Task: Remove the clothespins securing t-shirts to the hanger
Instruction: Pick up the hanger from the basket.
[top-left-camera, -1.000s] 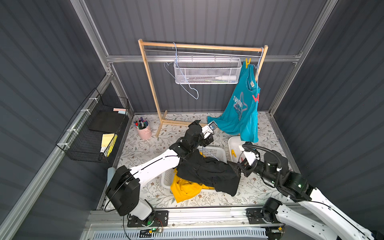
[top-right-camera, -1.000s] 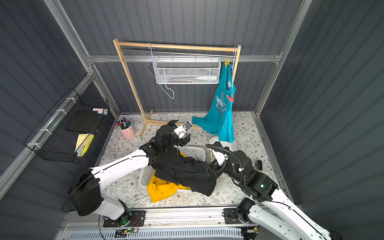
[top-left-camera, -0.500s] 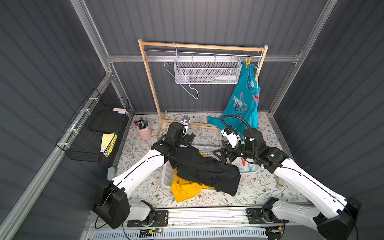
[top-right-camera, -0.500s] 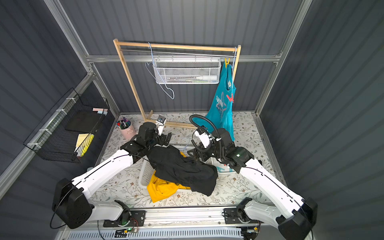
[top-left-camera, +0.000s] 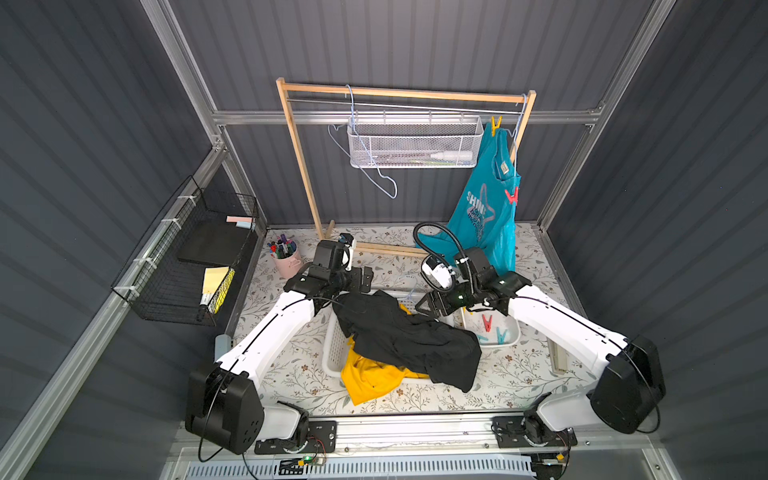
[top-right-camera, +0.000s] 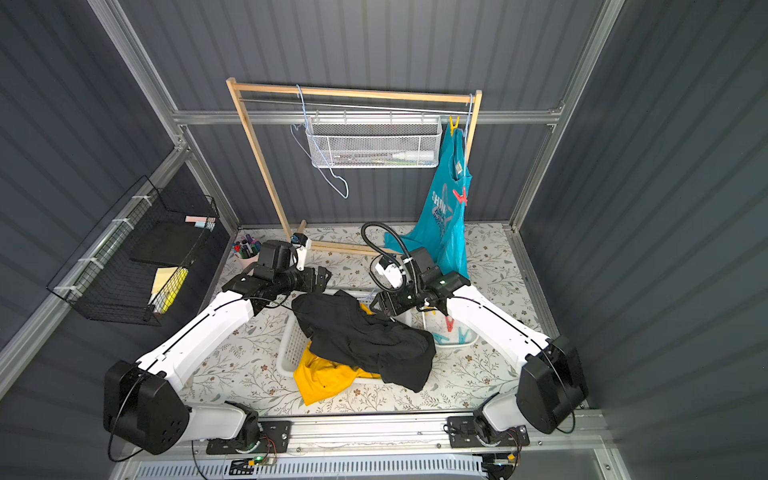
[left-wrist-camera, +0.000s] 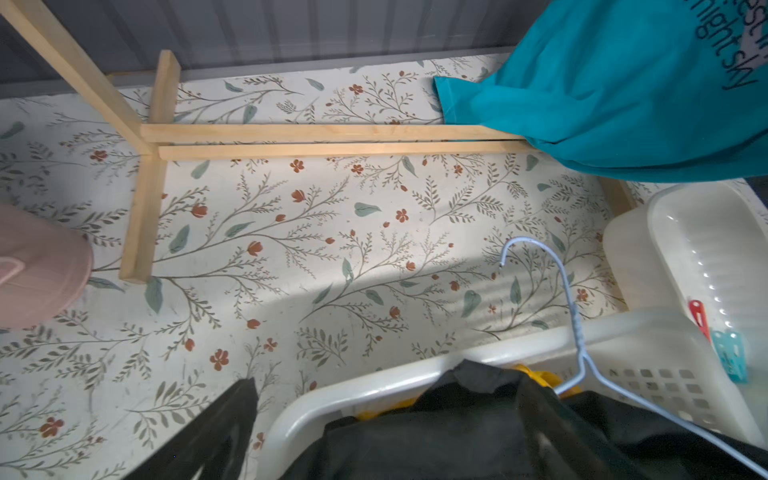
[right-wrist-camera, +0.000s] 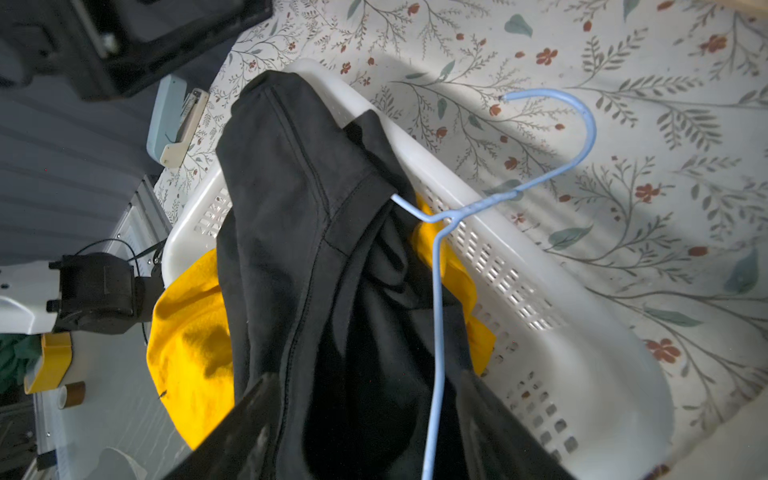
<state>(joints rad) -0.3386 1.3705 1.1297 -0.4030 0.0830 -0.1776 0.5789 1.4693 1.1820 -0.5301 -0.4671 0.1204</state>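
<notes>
Laundry basket (top-left-camera: 334, 349) near the front edge of the table (top-left-camera: 291, 374) holds the mustard shirt (top-left-camera: 374, 376) and black shirt (top-left-camera: 409, 338), both peg-free, with a blue hanger (right-wrist-camera: 434, 291) lying on the black one. Right gripper (top-left-camera: 424, 308) hangs over it, jaws apart, hanger wire between them. Left gripper (top-left-camera: 367, 277), spread wide and empty, hovers by the basket's far rim. Small tub (top-left-camera: 514, 337) toward the right edge holds loose red and teal clothespins (top-left-camera: 486, 322). At the far edge the teal shirt (top-left-camera: 486, 208) hangs on the wooden rack (top-left-camera: 300, 166), pinned by a yellow peg (top-left-camera: 496, 125) and a red peg (top-left-camera: 512, 195): two left, by my judgement.
</notes>
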